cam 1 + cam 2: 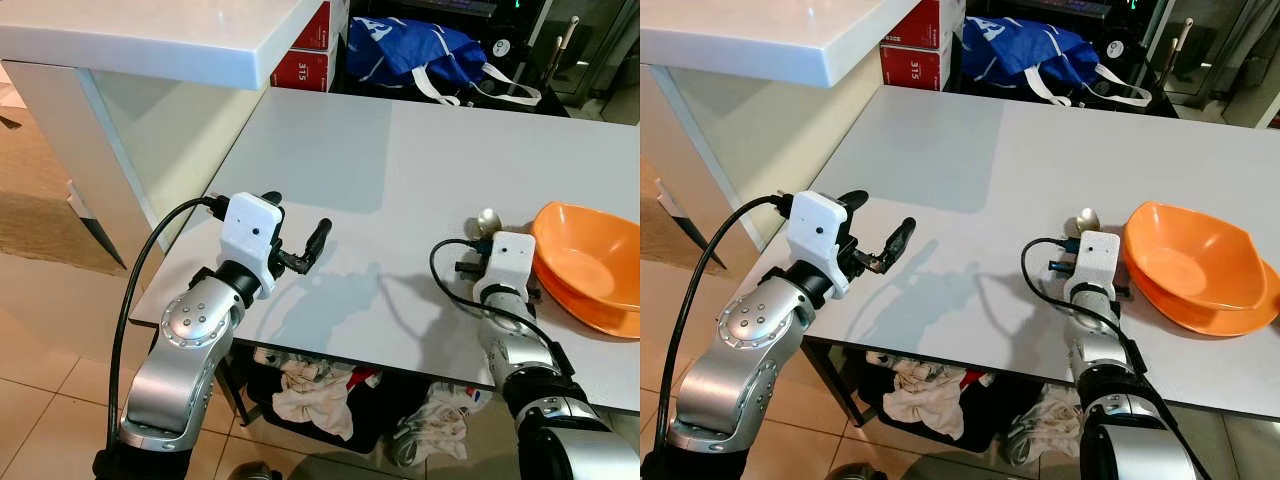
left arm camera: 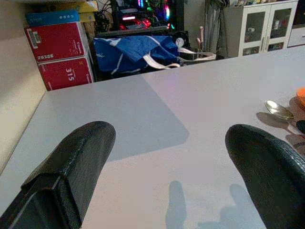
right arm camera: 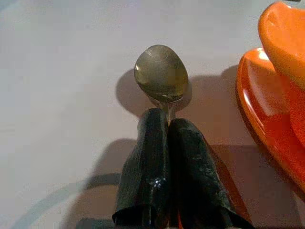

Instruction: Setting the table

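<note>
A metal spoon lies low over the grey table, its handle pinched between the fingers of my right gripper, which is shut on it. The spoon's bowl pokes out just left of an orange bowl that rests on an orange plate at the table's right edge. My left gripper hovers open over the table's near left corner, with nothing between its fingers.
A white counter overhangs the table's far left. A blue bag and red boxes stand beyond the far edge. Crumpled cloths lie on the floor under the table.
</note>
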Available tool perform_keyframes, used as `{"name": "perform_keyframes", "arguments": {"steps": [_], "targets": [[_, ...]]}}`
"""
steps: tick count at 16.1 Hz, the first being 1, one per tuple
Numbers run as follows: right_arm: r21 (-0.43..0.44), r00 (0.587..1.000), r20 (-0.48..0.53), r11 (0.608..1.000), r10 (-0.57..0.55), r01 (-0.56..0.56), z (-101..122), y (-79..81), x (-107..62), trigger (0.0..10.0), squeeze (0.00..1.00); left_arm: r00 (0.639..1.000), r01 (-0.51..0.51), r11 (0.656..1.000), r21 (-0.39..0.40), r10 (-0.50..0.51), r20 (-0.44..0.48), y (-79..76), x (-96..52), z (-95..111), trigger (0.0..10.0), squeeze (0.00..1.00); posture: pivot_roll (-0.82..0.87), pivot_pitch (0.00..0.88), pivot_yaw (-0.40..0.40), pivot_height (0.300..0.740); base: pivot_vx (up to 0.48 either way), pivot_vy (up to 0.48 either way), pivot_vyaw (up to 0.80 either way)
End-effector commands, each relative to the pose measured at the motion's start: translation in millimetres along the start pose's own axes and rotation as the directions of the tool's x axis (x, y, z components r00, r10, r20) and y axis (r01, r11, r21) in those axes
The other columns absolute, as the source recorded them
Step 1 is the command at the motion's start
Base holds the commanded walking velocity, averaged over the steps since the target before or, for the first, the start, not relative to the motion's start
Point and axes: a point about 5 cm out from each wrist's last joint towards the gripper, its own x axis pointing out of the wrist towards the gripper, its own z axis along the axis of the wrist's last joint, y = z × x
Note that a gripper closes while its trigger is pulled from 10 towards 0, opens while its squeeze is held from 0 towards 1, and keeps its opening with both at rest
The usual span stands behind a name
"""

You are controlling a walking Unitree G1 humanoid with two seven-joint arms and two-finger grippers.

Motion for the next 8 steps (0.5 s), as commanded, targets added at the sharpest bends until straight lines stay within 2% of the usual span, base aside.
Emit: {"name": "perform_keyframes", "arguments": {"steps": [1, 4, 5, 6, 7, 8], "targets": [[0.021, 1.000, -0.026, 1.000, -0.006, 0.007, -2.9, -4.1, 0.6, 10.0, 0.00, 1.000, 0.011, 1.000, 0.004, -0.012, 0.027, -0.4, 0.6, 8.6, 10.0, 0.00, 0.20, 0.000, 0.002, 0.740, 0.000, 0.000, 0.00], [0.022, 0.998, -0.055, 0.999, 0.032, -0.031, -6.0, -2.1, 0.6, 10.0, 0.00, 0.999, 0.014, 1.000, 0.002, -0.014, 0.029, -1.0, 1.4, 9.2, 10.0, 0.00, 0.19, 0.000, 0.004, 0.740, 0.000, 0.000, 0.00], [0.010, 0.996, -0.075, 0.999, 0.054, -0.053, -7.2, -0.5, 0.9, 10.0, 0.24, 0.999, 0.015, 1.000, 0.000, -0.015, 0.030, -1.3, 2.0, 9.6, 10.0, 0.00, 0.19, 0.000, 0.004, 0.740, 0.000, 0.000, 0.00], [0.004, 0.995, -0.083, 0.998, 0.061, -0.061, -7.7, -0.1, 1.0, 10.0, 0.69, 0.999, 0.017, 1.000, -0.001, -0.017, 0.031, -1.6, 2.4, 10.1, 10.0, 0.00, 0.19, 0.000, 0.005, 0.740, 0.000, 0.000, 0.00], [0.005, 0.995, -0.086, 0.998, 0.057, -0.057, -8.1, -1.3, 1.1, 10.0, 0.85, 0.999, 0.018, 1.000, -0.001, -0.018, 0.032, -1.6, 2.7, 10.2, 10.0, 0.00, 0.19, 0.000, 0.007, 0.740, 0.000, 0.000, 0.00], [0.007, 0.995, -0.087, 0.998, 0.055, -0.055, -8.2, -2.3, 1.3, 10.0, 0.88, 0.999, 0.018, 1.000, -0.001, -0.018, 0.032, -1.5, 2.8, 10.2, 10.0, 0.00, 0.19, 0.000, 0.007, 0.740, 0.000, 0.000, 0.00]]}}
